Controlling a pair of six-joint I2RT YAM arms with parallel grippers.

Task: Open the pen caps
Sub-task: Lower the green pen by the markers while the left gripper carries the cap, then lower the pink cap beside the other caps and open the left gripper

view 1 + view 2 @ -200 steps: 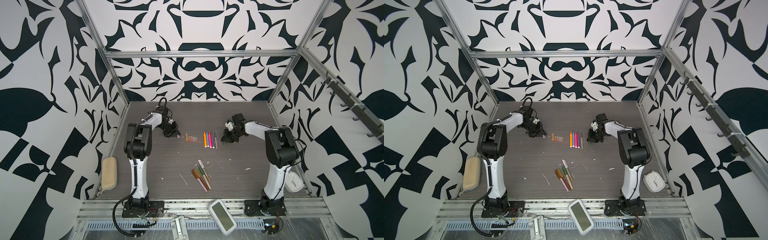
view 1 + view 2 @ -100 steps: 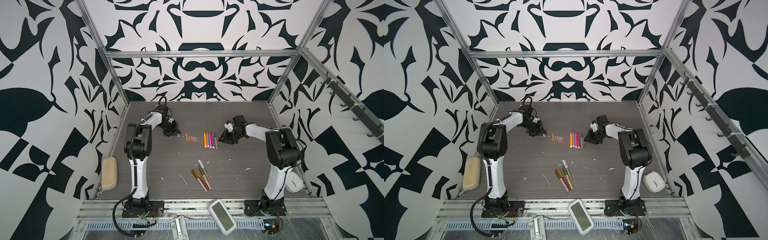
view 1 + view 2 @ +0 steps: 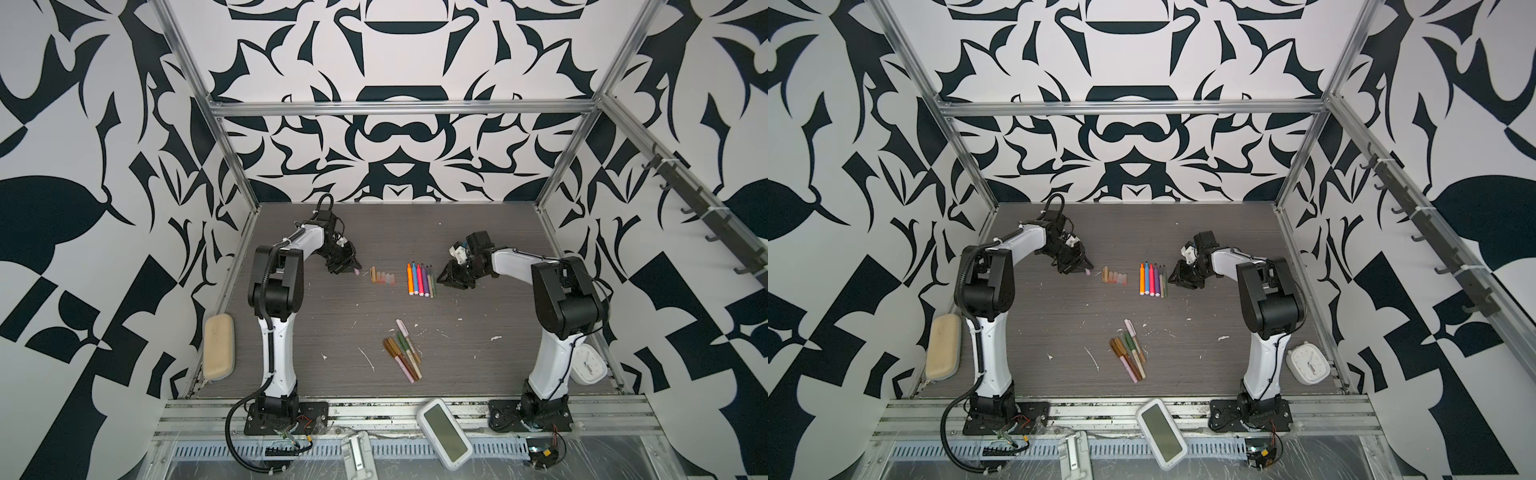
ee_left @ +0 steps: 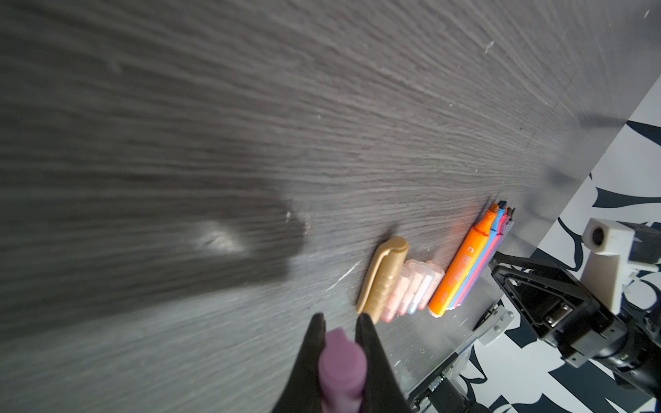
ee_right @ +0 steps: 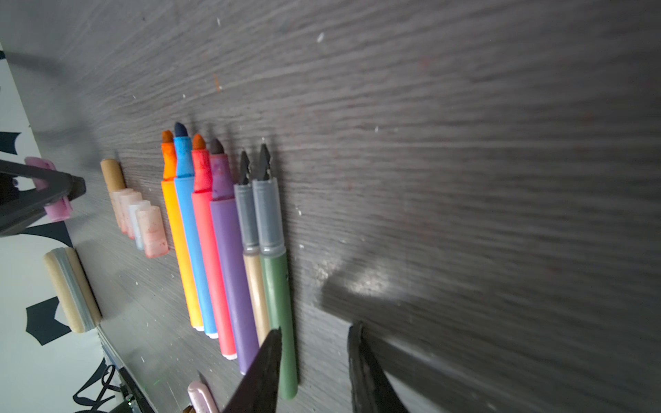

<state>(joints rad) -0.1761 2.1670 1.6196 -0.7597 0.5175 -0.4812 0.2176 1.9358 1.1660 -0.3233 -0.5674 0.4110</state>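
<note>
The counter (image 4: 322, 107) is dark grey wood-grain board, matt with a dull sheen where light falls, flecked with white crumbs. The pens (image 5: 221, 257) have smooth satin plastic barrels; the four bright ones end in fuzzy felt tips, and the green pen (image 5: 277, 286) carries a grey collar with a metallic sheen. Most caps (image 5: 152, 232) are cloudy translucent plastic; the gold cap (image 4: 384, 275) is smooth and pearly, the pink cap (image 4: 341, 361) opaque and matt. The left hand (image 4: 339, 320) and right hand (image 5: 316, 328) have matt black plastic fingers. The frame rail (image 3: 399, 108) is brushed metal.
</note>
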